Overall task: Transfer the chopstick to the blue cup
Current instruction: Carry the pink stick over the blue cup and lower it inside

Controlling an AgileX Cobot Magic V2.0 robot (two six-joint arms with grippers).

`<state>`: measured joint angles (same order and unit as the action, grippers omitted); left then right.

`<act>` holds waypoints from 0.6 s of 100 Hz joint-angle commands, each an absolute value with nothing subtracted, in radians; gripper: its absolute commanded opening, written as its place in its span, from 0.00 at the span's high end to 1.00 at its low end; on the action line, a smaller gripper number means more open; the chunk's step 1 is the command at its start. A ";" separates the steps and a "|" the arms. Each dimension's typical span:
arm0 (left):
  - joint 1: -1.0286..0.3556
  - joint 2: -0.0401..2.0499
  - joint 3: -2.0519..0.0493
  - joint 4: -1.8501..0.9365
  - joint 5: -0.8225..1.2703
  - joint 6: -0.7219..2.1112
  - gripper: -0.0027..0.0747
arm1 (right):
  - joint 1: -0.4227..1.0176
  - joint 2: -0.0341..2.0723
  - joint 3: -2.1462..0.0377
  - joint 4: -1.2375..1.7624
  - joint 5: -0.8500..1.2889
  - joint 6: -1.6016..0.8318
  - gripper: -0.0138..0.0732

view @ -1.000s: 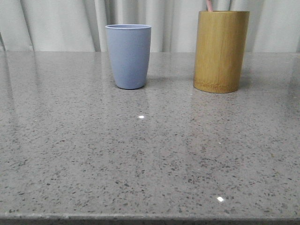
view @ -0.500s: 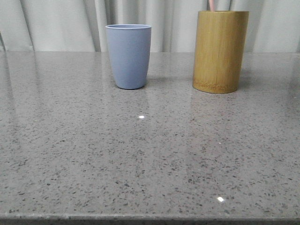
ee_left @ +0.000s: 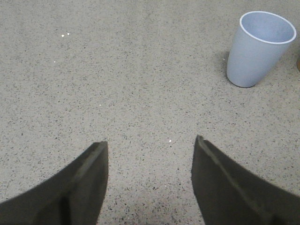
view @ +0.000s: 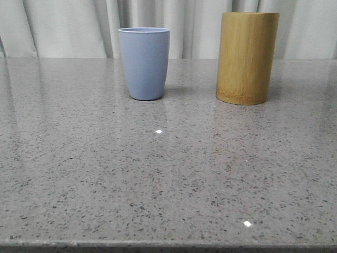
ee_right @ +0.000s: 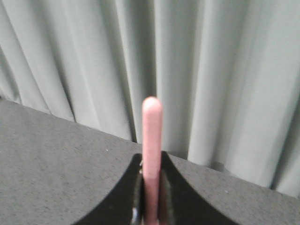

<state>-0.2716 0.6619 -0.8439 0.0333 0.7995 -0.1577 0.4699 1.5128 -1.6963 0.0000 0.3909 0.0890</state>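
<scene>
The blue cup [view: 144,63] stands upright on the stone table at the back, left of centre; the left wrist view shows the blue cup [ee_left: 259,48] with nothing inside, well away from my left gripper [ee_left: 150,145], which hangs open over bare tabletop. In the right wrist view my right gripper [ee_right: 151,161] is shut on the pale pink chopstick [ee_right: 152,136], whose rounded end sticks out beyond the fingers toward the curtain.
A taller yellow-brown bamboo holder [view: 247,57] stands to the right of the blue cup at the back of the grey speckled table [view: 158,174]. A pale curtain [view: 68,26] hangs behind the table. The table's front edge [view: 168,245] runs along the bottom.
The pink chopstick tip that showed above the bamboo holder's rim has risen out of the front view. The holder shifted slightly left a moment ago.
</scene>
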 commanded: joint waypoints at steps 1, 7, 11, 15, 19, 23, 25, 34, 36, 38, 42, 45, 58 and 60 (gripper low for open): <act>-0.270 0.661 -0.868 0.035 0.729 -0.165 0.47 | 0.507 1.470 -1.741 -0.006 0.274 0.077 0.81; -0.270 0.661 -0.868 0.035 0.729 -0.165 0.47 | 0.535 1.474 -1.741 0.000 0.251 0.077 0.81; -0.270 0.661 -0.868 0.035 0.729 -0.165 0.47 | 0.552 1.478 -1.741 0.016 0.238 0.077 0.81; -0.270 0.661 -0.868 0.035 0.729 -0.165 0.47 | 0.565 1.486 -1.741 0.024 0.226 0.077 0.81; -0.270 0.661 -0.868 0.035 0.729 -0.165 0.47 | 0.579 1.495 -1.741 0.025 0.209 0.077 0.81; -0.270 0.661 -0.868 0.035 0.729 -0.165 0.47 | 0.589 1.509 -1.741 0.025 0.192 0.077 0.81; -0.270 0.661 -0.868 0.035 0.729 -0.165 0.47 | 0.593 1.515 -1.741 0.025 0.183 0.077 0.81; -0.270 0.661 -0.868 0.035 0.729 -0.165 0.47 | 0.601 1.549 -1.741 0.029 0.157 0.077 0.81; -0.270 0.661 -0.868 0.035 0.729 -0.165 0.47 | 0.601 1.557 -1.741 0.032 0.156 0.078 0.81; -0.270 0.661 -0.868 0.035 0.729 -0.165 0.47 | 0.602 1.565 -1.741 0.037 0.154 0.078 0.81; -0.270 0.661 -0.868 0.035 0.729 -0.165 0.47 | 0.603 1.579 -1.741 0.043 0.152 0.078 0.81; -0.270 0.661 -0.868 0.035 0.729 -0.165 0.47 | 0.603 1.592 -1.741 0.045 0.150 0.078 0.81; -0.270 0.661 -0.868 0.035 0.729 -0.165 0.47 | 0.603 1.643 -1.741 0.045 0.127 0.078 0.81; -0.270 0.661 -0.868 0.035 0.729 -0.165 0.47 | 0.603 1.652 -1.741 0.045 0.124 0.078 0.81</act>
<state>-0.2716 0.6619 -0.8439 0.0333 0.7995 -0.1577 0.6034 1.6644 -1.7056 0.0409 0.2273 0.0890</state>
